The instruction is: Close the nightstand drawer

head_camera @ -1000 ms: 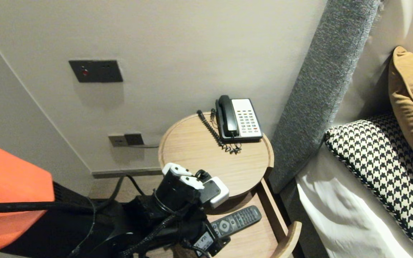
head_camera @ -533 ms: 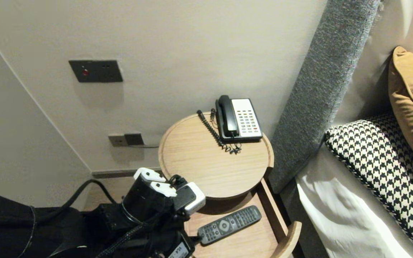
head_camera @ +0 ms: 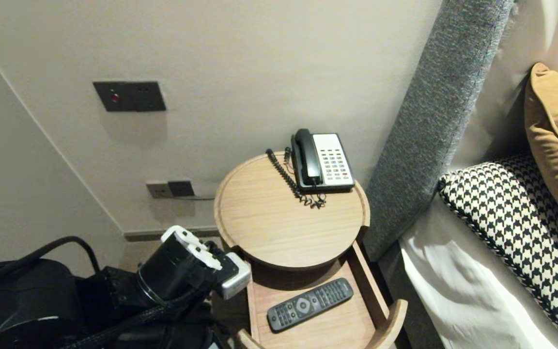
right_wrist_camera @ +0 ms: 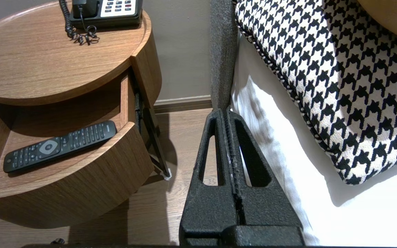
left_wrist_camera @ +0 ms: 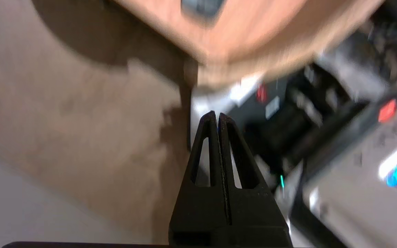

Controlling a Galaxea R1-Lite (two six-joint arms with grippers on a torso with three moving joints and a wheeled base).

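with left hand [left_wrist_camera: 217, 115] pinched together and empty, low beside the open drawer [head_camera: 390, 315] holding the remote [head_camera: 309, 304], risks clipping the rim if swung in blind; right hand [right_wrist_camera: 226, 112] closed, idle beside the bed [right_wrist_camera: 322, 213].

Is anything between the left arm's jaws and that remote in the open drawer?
Yes, the drawer itself: its left wall. The left arm has its shut jaws outside that wall, to its left, while the remote lies inside.
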